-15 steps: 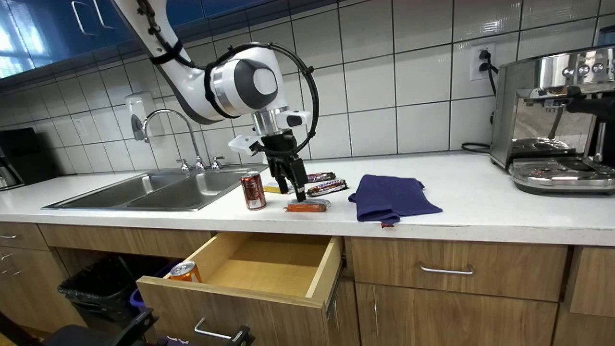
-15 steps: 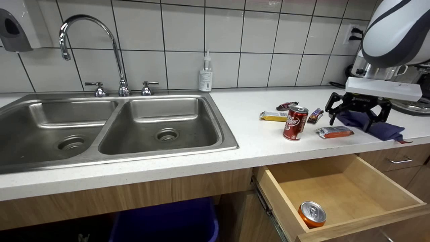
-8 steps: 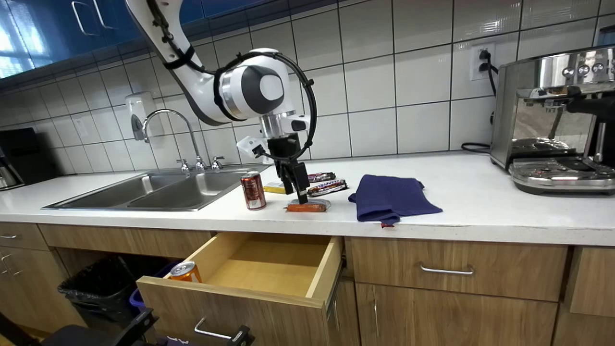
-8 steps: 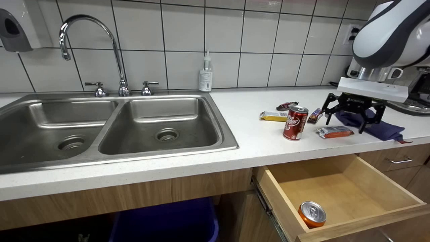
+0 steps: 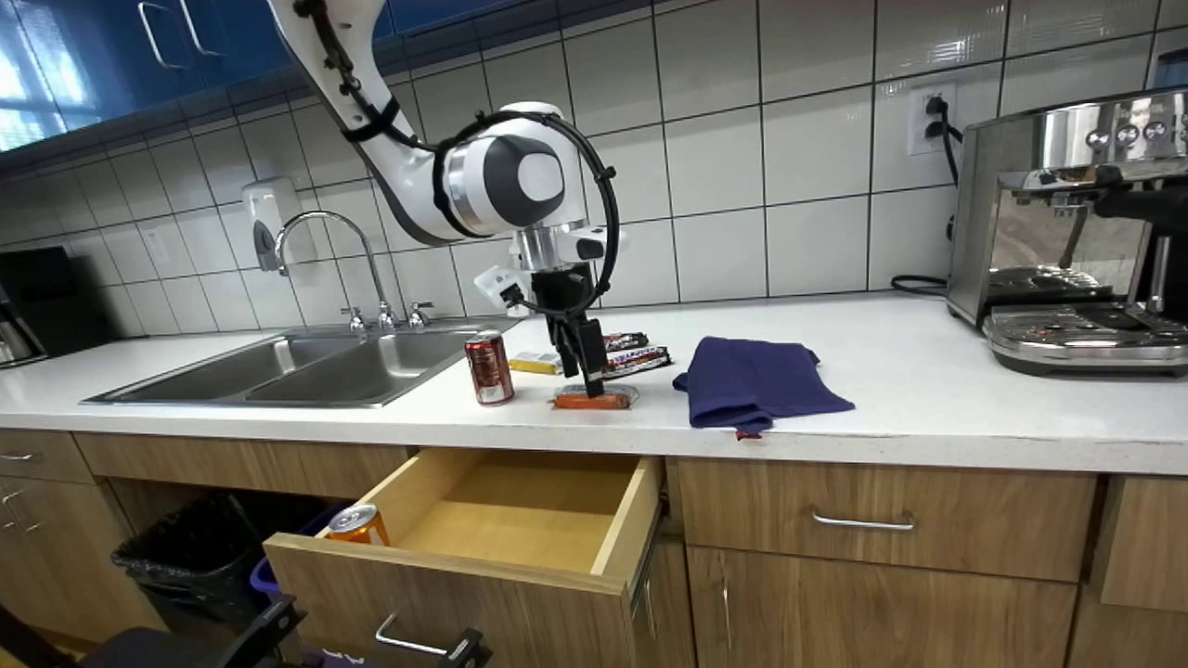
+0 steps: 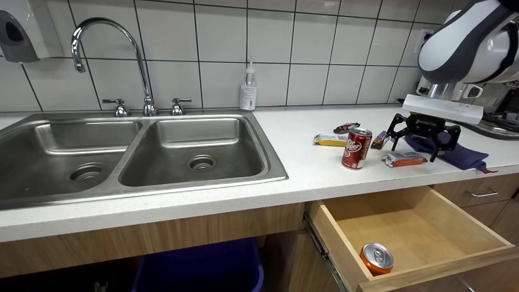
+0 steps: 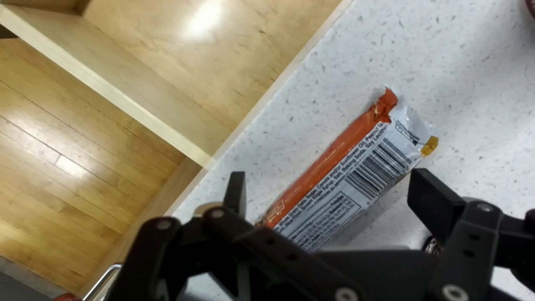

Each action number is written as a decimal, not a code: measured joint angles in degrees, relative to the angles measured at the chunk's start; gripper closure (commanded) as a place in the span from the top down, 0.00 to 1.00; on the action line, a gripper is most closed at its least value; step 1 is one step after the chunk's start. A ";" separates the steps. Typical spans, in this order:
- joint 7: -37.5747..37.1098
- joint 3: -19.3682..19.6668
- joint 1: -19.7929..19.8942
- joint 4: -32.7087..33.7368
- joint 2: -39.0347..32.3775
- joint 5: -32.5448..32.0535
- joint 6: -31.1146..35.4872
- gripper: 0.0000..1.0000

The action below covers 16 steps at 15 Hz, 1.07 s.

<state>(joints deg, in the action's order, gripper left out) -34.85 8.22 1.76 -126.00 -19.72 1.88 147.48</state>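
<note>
While the pincer (image 6: 413, 155) gapes, the bar (image 7: 351, 179) lies below.

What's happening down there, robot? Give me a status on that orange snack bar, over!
Gripper open, nothing held. Snack bar lying on counter, below the open jaws. Red can upright, off to one side; nothing seen between gripper and bar. Over.

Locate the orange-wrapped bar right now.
In both exterior views, the orange-wrapped bar lies on the counter right of the red can, below the open claw.

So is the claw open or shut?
Open: in the wrist view the gripper has its fingers wide apart, the snack bar showing between them.
</note>
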 measured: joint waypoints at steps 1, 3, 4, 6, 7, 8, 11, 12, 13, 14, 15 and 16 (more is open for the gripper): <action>0.00 0.01 0.00 0.44 -0.39 0.35 -0.18 1.00; -0.02 0.02 -0.01 1.33 -1.12 0.80 -0.52 1.00; -0.02 0.02 -0.03 1.78 -1.50 0.96 -0.70 1.00; -0.03 0.01 -0.08 2.60 -2.17 1.29 -1.21 1.00; -0.03 0.01 -0.10 3.05 -2.51 1.46 -1.60 1.00; -0.03 0.01 -0.10 3.51 -2.89 1.55 -1.92 1.00; -0.03 0.01 -0.10 4.81 -4.11 1.89 -2.51 1.00; -0.03 0.01 -0.10 5.24 -4.51 2.01 -2.66 1.00; -0.04 0.01 -0.10 5.65 -4.88 2.19 -2.81 1.00; -0.04 0.01 -0.10 6.09 -5.24 2.34 -3.02 1.00; -0.04 0.01 -0.10 6.52 -5.58 2.51 -3.29 1.00; -0.04 0.01 -0.10 6.95 -5.91 2.64 -3.55 0.75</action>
<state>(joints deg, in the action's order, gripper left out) -34.88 8.24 1.66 -119.04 -25.63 4.52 143.93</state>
